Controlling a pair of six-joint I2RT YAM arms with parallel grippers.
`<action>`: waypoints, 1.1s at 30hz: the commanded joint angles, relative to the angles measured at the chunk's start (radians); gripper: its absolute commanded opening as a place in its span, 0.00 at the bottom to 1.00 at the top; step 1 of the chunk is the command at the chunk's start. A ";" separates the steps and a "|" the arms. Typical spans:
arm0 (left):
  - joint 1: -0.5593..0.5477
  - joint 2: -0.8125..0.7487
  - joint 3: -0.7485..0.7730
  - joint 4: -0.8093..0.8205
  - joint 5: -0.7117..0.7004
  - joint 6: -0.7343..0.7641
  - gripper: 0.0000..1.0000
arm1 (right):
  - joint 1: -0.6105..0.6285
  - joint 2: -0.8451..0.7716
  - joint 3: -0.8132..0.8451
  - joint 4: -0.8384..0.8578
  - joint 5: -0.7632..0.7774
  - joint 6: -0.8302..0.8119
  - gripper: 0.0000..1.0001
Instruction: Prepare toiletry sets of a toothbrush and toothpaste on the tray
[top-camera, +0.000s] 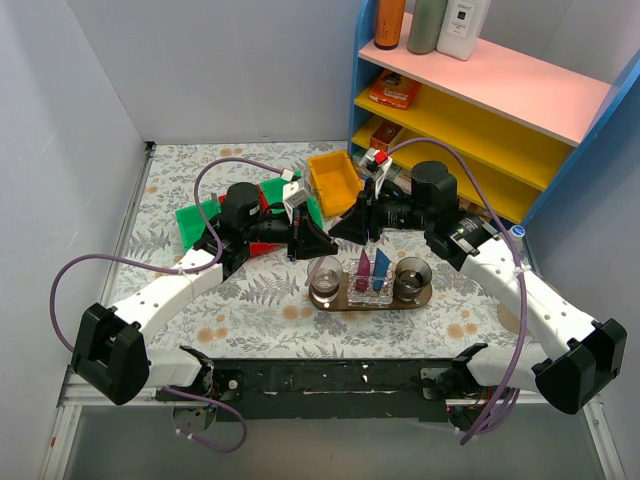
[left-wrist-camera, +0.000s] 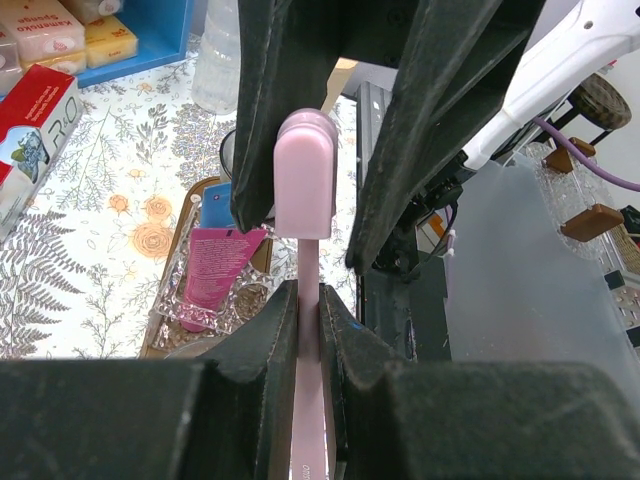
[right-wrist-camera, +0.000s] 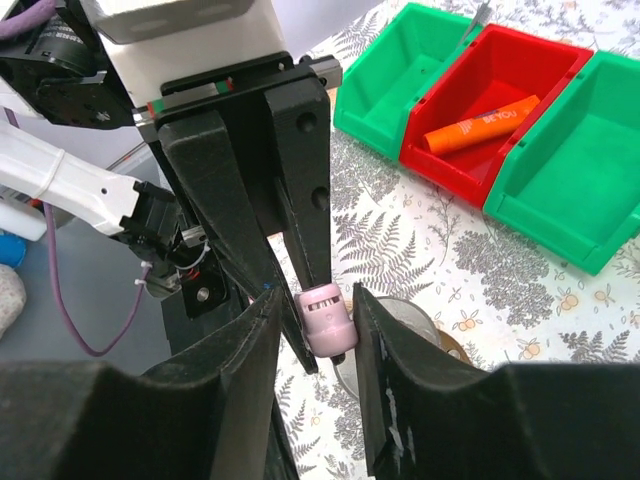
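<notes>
My left gripper (left-wrist-camera: 308, 295) is shut on the handle of a pale pink toothbrush (left-wrist-camera: 305, 175) with a capped head. My right gripper (right-wrist-camera: 318, 295) is open, and its fingers straddle the pink cap (right-wrist-camera: 325, 322), with a gap on one side. In the top view the left gripper (top-camera: 318, 243) and the right gripper (top-camera: 348, 228) meet just above the far-left side of the brown oval tray (top-camera: 375, 305). A glass dish (left-wrist-camera: 185, 300) on the tray holds a magenta toothpaste tube (top-camera: 364, 266) and a blue one (top-camera: 382, 270). The magenta tube also shows in the left wrist view (left-wrist-camera: 215, 265).
Two glass cups (top-camera: 325, 280) (top-camera: 412, 278) stand at the tray's ends. A yellow bin (top-camera: 333, 180) and a green bin (top-camera: 195, 220) sit behind the arms. A red bin (right-wrist-camera: 490, 110) holds an orange tube (right-wrist-camera: 480, 125). A shelf unit (top-camera: 480, 90) stands at the back right.
</notes>
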 joint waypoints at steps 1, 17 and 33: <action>-0.002 -0.026 0.013 0.005 0.012 -0.001 0.00 | 0.005 -0.039 0.003 0.074 0.009 0.008 0.43; -0.004 -0.044 0.004 0.019 -0.017 -0.007 0.00 | 0.003 -0.050 -0.019 0.085 0.012 0.014 0.01; -0.002 -0.192 -0.066 0.075 -0.324 0.005 0.95 | 0.005 -0.239 0.026 -0.089 0.318 -0.072 0.01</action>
